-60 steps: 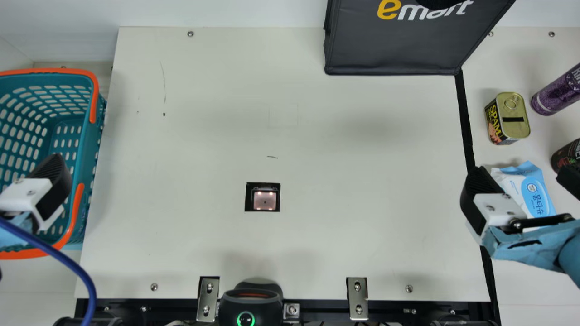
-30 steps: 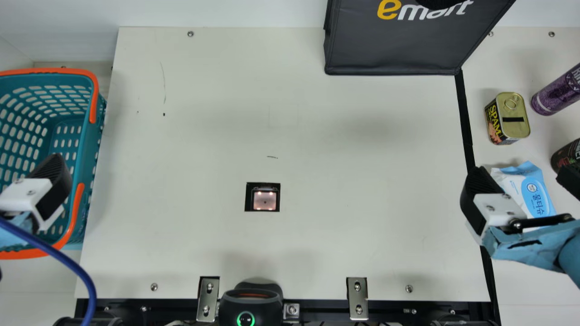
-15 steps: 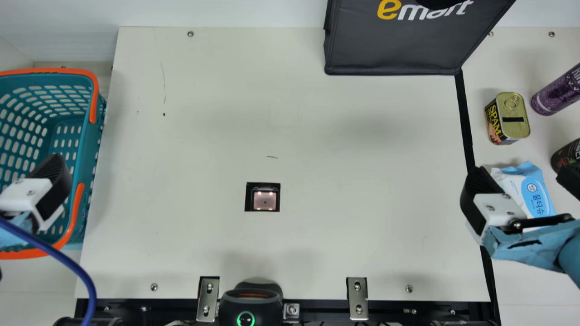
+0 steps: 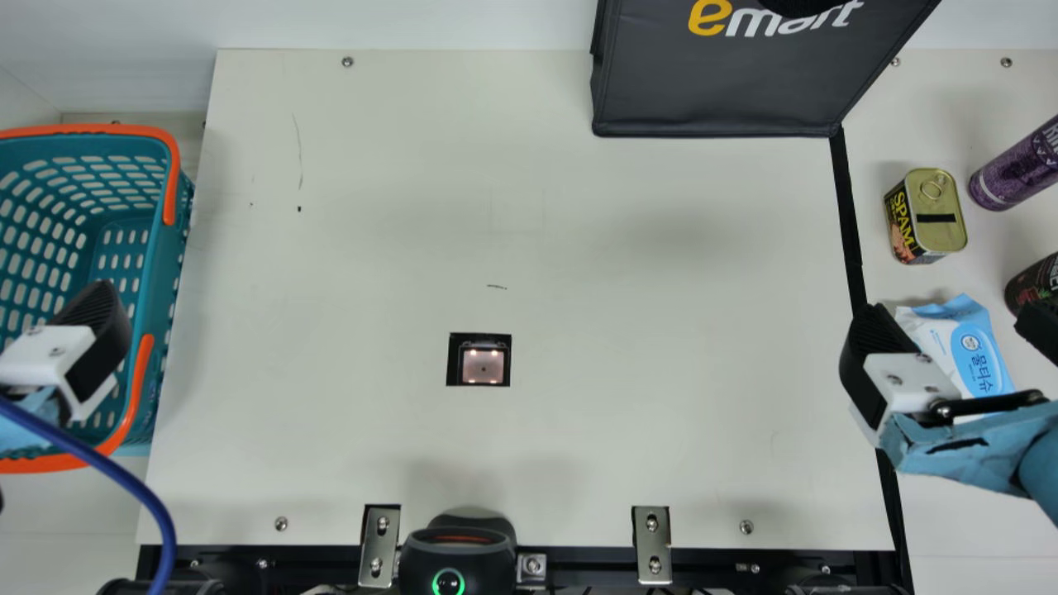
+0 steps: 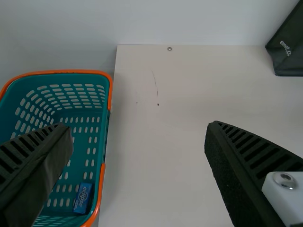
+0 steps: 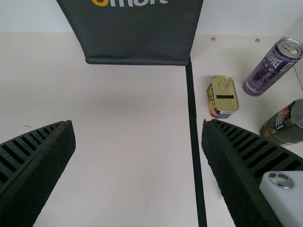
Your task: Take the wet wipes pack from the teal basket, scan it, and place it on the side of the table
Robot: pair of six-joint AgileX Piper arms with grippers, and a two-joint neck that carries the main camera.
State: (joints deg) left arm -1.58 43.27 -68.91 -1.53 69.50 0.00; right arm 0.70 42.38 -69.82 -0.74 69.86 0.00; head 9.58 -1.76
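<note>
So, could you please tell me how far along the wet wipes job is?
The wet wipes pack looks placed, lying right of the black strip. Nothing is in hand: left end effector and right end effector are open and empty. Whether the pack was scanned can't be told; otherwise nothing seems left.

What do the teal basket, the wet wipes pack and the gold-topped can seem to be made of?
Teal basket: likely moulded plastic, smooth with a slight sheen; its walls carry regular slots.
Wet wipes pack: probably soft plastic film, printed, judging by its crimped, creased blue end.
Gold-topped can: metal, with a lacquered-looking lid and pull ring; whether steel or aluminium, I cannot tell.
</note>
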